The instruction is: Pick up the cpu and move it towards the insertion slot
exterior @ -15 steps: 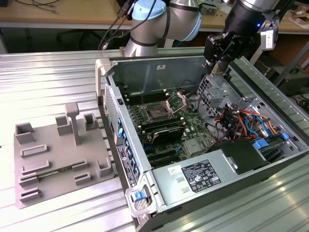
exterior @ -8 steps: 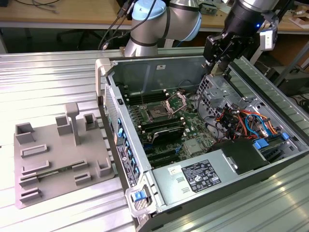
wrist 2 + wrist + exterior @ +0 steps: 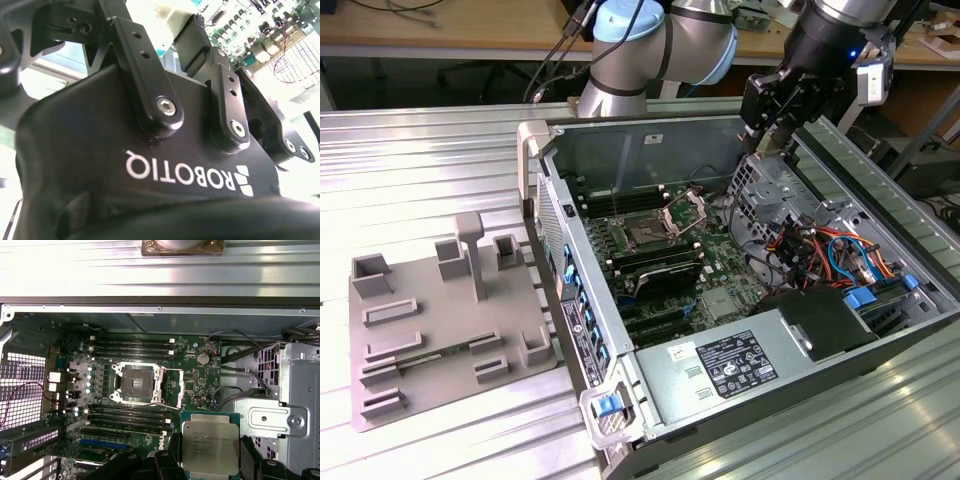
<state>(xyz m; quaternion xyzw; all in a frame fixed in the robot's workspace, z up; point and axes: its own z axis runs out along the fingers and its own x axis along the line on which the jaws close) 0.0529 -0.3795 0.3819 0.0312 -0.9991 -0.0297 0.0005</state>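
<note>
The cpu (image 3: 210, 442) is held in the gripper (image 3: 210, 465), clamped between the black fingers (image 3: 250, 452) in the first wrist view; its silvery top faces the camera, green edge around it. It is carried in the air above the open computer case (image 3: 620, 400), not yet over the insertion slot (image 3: 136, 383). The slot is seen in the first wrist view as a dark square socket in a shiny metal frame, its bracket swung open beside it, green board (image 3: 200, 380) around; long black memory slots (image 3: 131, 346) lie on both sides of it. The cpu is well apart from the slot in that view, nearer the metal drive cage (image 3: 292, 405).

In the exterior view the gripper (image 3: 767, 140) hangs over the far edge of the case, above the drive cage (image 3: 775, 190), toward the exterior view's right of the slot (image 3: 645, 236). The cpu itself cannot be made out there. A grey tray (image 3: 440, 330) with raised frames sits on the ribbed metal table (image 3: 420, 160) at the exterior view's left, well apart from the gripper.

In the second wrist view the gripper body (image 3: 150, 170) and its black linkages are seen close up.
</note>
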